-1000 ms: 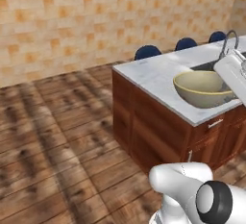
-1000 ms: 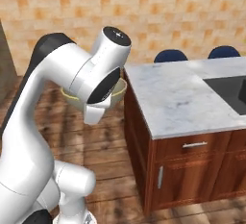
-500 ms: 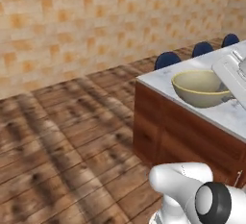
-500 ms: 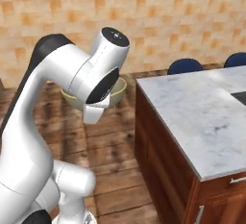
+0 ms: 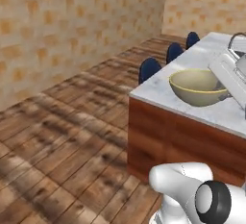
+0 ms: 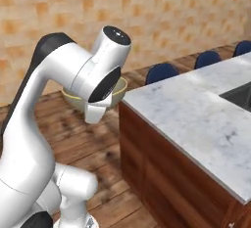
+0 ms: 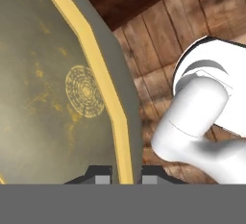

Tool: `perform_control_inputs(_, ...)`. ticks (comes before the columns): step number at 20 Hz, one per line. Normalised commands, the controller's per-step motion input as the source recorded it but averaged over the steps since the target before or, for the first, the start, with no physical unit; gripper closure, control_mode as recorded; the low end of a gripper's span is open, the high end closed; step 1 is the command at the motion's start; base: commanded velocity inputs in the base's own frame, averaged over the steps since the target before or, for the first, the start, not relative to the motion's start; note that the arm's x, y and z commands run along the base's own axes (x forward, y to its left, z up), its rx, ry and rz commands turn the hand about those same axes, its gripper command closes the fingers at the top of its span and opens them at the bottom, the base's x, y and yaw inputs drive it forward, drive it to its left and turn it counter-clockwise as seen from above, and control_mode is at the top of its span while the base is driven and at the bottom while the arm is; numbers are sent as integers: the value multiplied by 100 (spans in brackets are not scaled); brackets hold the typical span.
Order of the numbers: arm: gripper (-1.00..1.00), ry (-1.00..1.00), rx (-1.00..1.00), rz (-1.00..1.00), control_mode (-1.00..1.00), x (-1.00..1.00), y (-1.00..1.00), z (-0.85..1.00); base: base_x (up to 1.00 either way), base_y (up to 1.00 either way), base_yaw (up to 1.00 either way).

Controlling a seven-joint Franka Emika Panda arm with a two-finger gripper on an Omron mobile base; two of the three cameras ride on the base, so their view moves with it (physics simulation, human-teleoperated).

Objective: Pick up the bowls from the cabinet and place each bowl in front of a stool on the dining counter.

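Bowl (image 5: 196,87), beige-olive, centre-right of left base view, rim pinched between closed jaws; thin-edge hold risks slipping or clipping dining counter (image 5: 163,91) edge.

Glossy white rounded arm links with black joint bands and round black end caps; beside the beige-olive bowl (image 7: 57,98), two small dark fingertips (image 7: 101,176) with grey pads

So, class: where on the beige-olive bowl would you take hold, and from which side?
At the rim, as the end effector does: one finger inside, one outside the wall. The bowl is wide and open-topped, so come onto its thin rim from above.
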Motion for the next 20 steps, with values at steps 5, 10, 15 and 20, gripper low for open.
perform_control_inputs(5, 100, 0, 0, 0, 100, 0, 0, 0, 78, 88, -68)
perform_control_inputs(10, 100, 0, 0, 0, 100, 0, 0, 0, 51, 95, -68)
perform_control_inputs(15, 100, 0, 0, 0, 100, 0, 0, 0, -1, 100, -65)
perform_control_inputs(20, 100, 0, 0, 0, 100, 0, 0, 0, -10, 100, -66)
